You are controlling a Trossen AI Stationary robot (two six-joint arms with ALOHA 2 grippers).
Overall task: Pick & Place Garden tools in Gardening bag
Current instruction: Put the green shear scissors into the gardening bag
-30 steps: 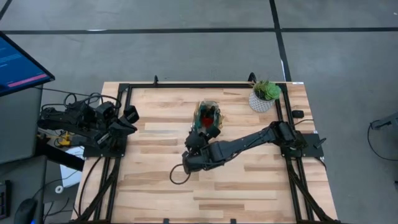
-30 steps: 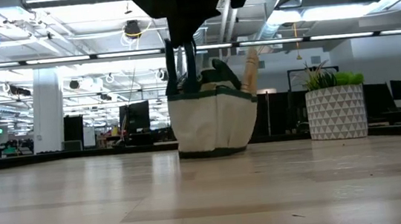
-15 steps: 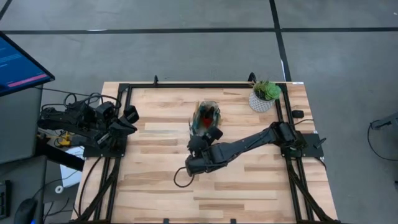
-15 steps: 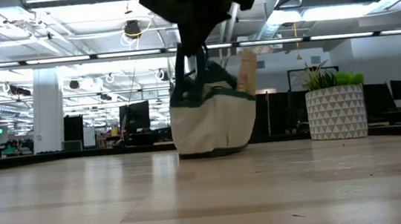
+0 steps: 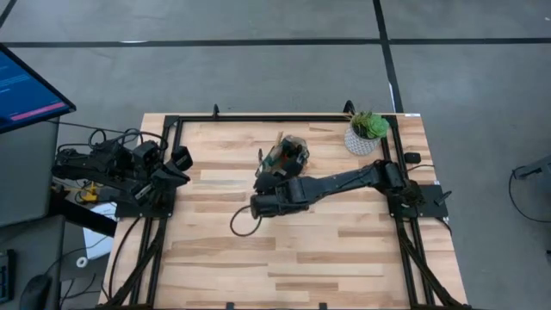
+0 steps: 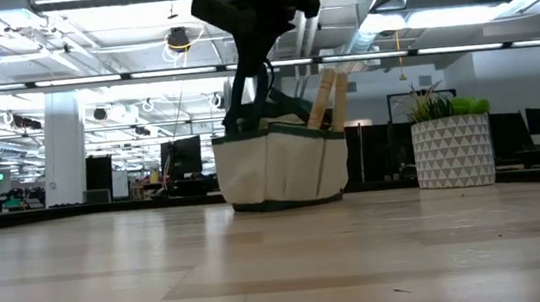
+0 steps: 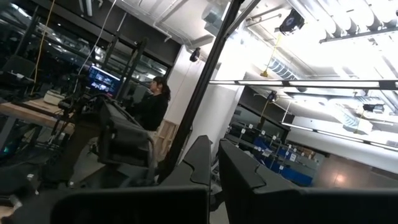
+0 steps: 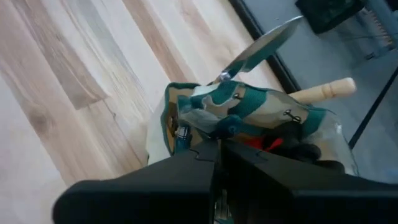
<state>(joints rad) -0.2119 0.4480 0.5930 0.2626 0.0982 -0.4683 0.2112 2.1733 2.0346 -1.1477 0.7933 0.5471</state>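
Your right gripper (image 5: 269, 172) has just finished closing: a second ago its fingers stood slightly apart over the gardening bag (image 6: 280, 166), and now they are pinched fully together on the bag's dark green handle (image 6: 244, 95). In that time the bag has slid toward the far edge of the tabletop (image 5: 344, 245) and a little leftward, and in the low view it has gone from tipped and bunched to sitting flatter and wider. I'd judge the loading is finished or nearly so and you are now repositioning the bag by its handle; no loose tools show on the boards.

The bag rests just behind the middle of the tabletop, well apart from the white patterned plant pot (image 5: 362, 139) at the far right corner. It is soft beige canvas with green trim, slack enough to fold under a pull. Two pale wooden handles (image 6: 329, 99) lean out of its top, a shiny metal trowel blade (image 8: 263, 45) sticks out past the rim, and something red (image 8: 267, 143) lies inside.

Your left gripper (image 5: 178, 165) waits at the left edge, fingers closed on nothing.
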